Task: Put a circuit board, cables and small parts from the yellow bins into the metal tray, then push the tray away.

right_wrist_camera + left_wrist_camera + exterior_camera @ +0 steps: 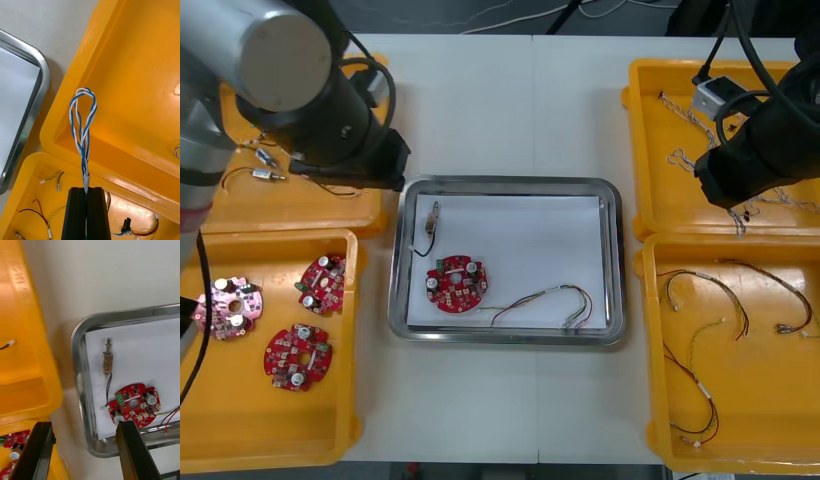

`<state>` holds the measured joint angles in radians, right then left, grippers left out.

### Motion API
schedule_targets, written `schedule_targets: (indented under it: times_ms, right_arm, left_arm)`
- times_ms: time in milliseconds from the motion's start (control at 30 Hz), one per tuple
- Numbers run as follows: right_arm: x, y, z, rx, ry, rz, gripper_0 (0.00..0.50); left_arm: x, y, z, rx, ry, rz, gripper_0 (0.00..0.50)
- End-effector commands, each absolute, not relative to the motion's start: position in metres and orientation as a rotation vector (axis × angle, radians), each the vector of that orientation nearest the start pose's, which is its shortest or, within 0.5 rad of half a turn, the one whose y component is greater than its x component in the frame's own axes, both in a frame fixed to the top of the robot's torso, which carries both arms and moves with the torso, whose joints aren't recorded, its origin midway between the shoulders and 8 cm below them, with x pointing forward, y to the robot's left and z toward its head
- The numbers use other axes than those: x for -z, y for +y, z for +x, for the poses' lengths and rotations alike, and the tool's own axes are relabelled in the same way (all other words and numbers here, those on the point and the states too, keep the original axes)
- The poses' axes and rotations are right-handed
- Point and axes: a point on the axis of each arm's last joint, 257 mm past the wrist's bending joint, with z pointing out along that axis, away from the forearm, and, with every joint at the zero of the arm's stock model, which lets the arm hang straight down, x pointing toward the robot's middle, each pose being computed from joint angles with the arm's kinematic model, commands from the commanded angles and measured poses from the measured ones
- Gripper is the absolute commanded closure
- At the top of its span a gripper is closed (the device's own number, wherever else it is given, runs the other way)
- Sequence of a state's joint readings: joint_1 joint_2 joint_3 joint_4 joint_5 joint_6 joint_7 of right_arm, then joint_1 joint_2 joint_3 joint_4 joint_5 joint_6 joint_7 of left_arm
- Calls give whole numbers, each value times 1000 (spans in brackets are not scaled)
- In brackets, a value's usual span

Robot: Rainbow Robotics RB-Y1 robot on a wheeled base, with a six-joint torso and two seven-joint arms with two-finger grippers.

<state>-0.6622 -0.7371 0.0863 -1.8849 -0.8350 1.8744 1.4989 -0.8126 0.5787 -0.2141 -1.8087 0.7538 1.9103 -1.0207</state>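
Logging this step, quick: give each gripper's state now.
Left gripper: open, empty, by the metal tray corner.
Right gripper: shut on the blue and white cable, above the yellow bins.

Left arm's (330, 110) jaws apart; right arm's (770, 140) seemingly clamped.

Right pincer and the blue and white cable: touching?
Touching. The right wrist view shows the right pincer shut on the blue and white cable.
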Motion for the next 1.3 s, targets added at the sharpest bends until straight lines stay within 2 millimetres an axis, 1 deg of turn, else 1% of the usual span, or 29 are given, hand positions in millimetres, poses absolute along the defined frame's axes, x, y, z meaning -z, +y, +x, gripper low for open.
schedule_targets:
  times_ms: [33, 133, 200, 267, 300, 367, 400, 500, 567, 600, 700, 733, 800, 867, 933, 967, 1033, 1167, 1300]
  right_arm:
    - [129, -223, 469, 38, 2542, -724, 500]
    - [129, -205, 466, 74, 2497, -808, 500]
    - [129, -196, 464, 92, 2479, -854, 500]
    - [131, -183, 460, 112, 2465, -921, 500]
    - [132, -180, 459, 118, 2460, -937, 500]
    - [135, -165, 457, 132, 2433, -1012, 500]
    - [136, -161, 457, 134, 2426, -1031, 500]
    - [140, -137, 456, 146, 2371, -1131, 500]
    - [144, -119, 453, 142, 2338, -1188, 500]
    - [146, -115, 453, 140, 2331, -1201, 500]
    - [152, -94, 451, 123, 2295, -1264, 500]
    - [154, -91, 451, 118, 2293, -1272, 500]
    - [158, -76, 451, 100, 2267, -1308, 500]
    - [162, -66, 453, 100, 2242, -1336, 500]
    - [164, -61, 454, 99, 2228, -1350, 500]
    - [167, -54, 456, 98, 2206, -1368, 500]
    - [172, -49, 459, 100, 2182, -1386, 500]
    - [179, -45, 467, 115, 2135, -1442, 500]
    - [187, -49, 478, 137, 2109, -1498, 500]
  left_arm:
    - [74, 213, 499, 40, 2584, 207, 0]
    - [69, 238, 502, 24, 2596, 153, 0]
    - [67, 251, 504, 13, 2602, 130, 0]
    - [65, 272, 507, -22, 2607, 113, 0]
    - [65, 278, 507, -27, 2607, 103, 0]
    - [66, 297, 508, -48, 2613, 90, 0]
    - [67, 302, 508, -52, 2615, 87, 0]
    - [68, 327, 508, -74, 2614, 83, 0]
    - [67, 339, 508, -80, 2604, 86, 0]
    - [69, 343, 507, -83, 2605, 85, 0]
    - [68, 361, 503, -83, 2596, 84, 0]
    - [68, 363, 503, -83, 2594, 86, 0]
    - [70, 374, 502, -88, 2583, 98, 0]
    - [71, 383, 503, -101, 2567, 108, 0]
    - [72, 389, 504, -108, 2557, 108, 0]
    - [75, 395, 506, -122, 2542, 123, 0]
    - [79, 401, 508, -145, 2531, 142, 0]
    - [85, 409, 512, -172, 2524, 180, 0]
    - [96, 411, 518, -180, 2524, 255, 0]
